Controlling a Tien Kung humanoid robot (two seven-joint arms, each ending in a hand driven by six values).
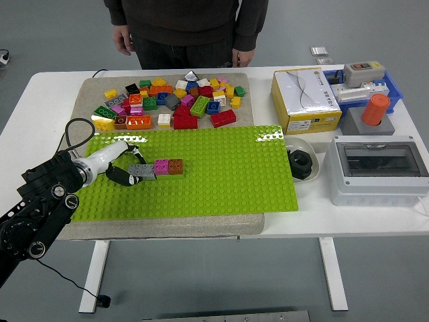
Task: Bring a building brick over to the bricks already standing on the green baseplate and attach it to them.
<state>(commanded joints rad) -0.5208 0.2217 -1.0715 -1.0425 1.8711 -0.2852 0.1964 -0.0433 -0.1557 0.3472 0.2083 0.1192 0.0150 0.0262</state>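
Note:
A green baseplate (221, 174) lies on a grey mat in the middle of the table. On its left part stands a short row of bricks: a grey brick (141, 170), a pink brick (161, 166) and a brown brick (175, 166), joined side by side. My left hand (123, 168) comes in from the lower left and its fingers are curled on the left end of the grey brick. A pile of loose coloured bricks (171, 100) lies on the mat behind the baseplate. My right arm is out of view.
A person stands at the far side with both hands (124, 41) hanging, off the table. On the right are a yellow-white box (305, 99), a white bowl with a black part (299, 161), a grey switch box (379, 168), an orange cylinder (375, 109) and a blue tray (362, 84).

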